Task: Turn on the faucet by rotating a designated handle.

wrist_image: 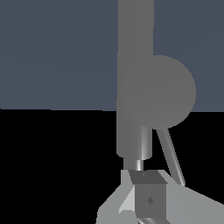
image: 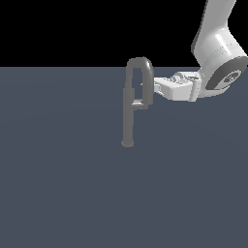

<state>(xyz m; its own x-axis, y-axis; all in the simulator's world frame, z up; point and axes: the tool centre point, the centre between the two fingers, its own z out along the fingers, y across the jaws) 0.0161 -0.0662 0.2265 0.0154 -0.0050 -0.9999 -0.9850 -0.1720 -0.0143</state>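
The faucet (image: 129, 116) stood on the floor (image: 58, 184). The gripper (image: 154, 87) was brought level against its spout, presumably to push the handle (image: 140, 105) round; whether it was closed could not be told.

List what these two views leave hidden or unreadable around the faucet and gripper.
- Gripper: in the exterior view, the faucet spout hides its fingertips; open or shut unclear.
- Handle: exterior view, contact with the fingers hidden.
- Wrist view: the picture's edge cuts off the gripper, and the faucet fills the middle.
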